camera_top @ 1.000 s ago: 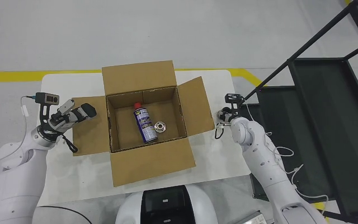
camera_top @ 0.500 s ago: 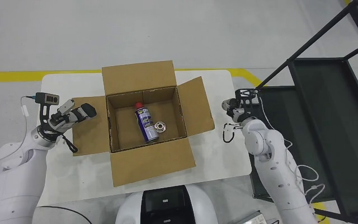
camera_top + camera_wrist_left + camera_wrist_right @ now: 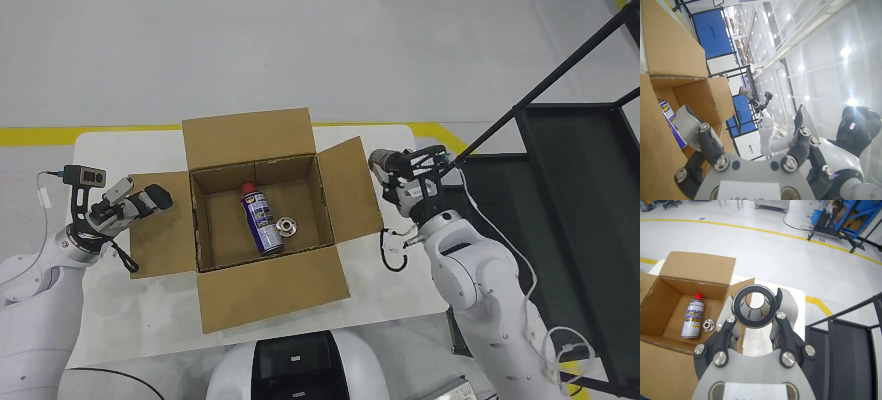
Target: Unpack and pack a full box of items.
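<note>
Beside the cardboard box's (image 3: 255,172) right flap, above the desk (image 3: 120,300) | right gripper (image 3: 386,166) is clamping a linear bearing sleeve (image 3: 761,313), likely for packing | spray can (image 3: 259,221) and flange (image 3: 288,228) are lying inside | left gripper (image 3: 152,199) is hovering open, empty.

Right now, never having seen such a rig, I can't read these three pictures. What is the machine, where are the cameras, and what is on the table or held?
It is a two-armed robot at a white table. One picture looks down from above its arms; the other two come from cameras on its wrists. On the table stands an open brown cardboard box. Inside lie a blue-and-white spray can with a red cap and, beside it, a small round metal flange. The right gripper is shut on a hollow metal cylinder with a dark rim, outside the box. The left gripper is open and empty.
</note>
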{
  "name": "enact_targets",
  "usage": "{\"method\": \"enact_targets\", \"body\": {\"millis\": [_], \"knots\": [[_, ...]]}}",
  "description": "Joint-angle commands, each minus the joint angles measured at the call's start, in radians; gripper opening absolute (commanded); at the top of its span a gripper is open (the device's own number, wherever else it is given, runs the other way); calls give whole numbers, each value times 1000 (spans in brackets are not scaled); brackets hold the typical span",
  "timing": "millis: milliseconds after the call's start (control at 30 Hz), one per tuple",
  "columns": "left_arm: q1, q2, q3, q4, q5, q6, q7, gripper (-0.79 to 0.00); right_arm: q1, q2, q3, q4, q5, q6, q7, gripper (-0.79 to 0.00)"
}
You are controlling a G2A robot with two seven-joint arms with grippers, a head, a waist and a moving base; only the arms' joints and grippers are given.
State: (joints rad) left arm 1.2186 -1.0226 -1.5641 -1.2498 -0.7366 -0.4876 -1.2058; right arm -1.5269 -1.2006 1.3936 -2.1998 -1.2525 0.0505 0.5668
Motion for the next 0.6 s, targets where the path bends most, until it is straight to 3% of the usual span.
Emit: {"method": "enact_targets", "body": {"millis": [0, 200, 400, 567], "knots": [[0, 0, 0, 0, 0, 0, 0, 0, 25, -3, -57, -10, -22, -15, 17, -785], [0, 0, 0, 0, 0, 0, 0, 0, 152, -25, -267, 63, -68, -48, 109, -785], [0, 0, 0, 0, 0, 0, 0, 0, 335, -71, -453, 304, -7, -15, 141, -785], [0, 0, 0, 0, 0, 0, 0, 0, 441, -108, -533, 477, 44, 36, 121, -785]]}}
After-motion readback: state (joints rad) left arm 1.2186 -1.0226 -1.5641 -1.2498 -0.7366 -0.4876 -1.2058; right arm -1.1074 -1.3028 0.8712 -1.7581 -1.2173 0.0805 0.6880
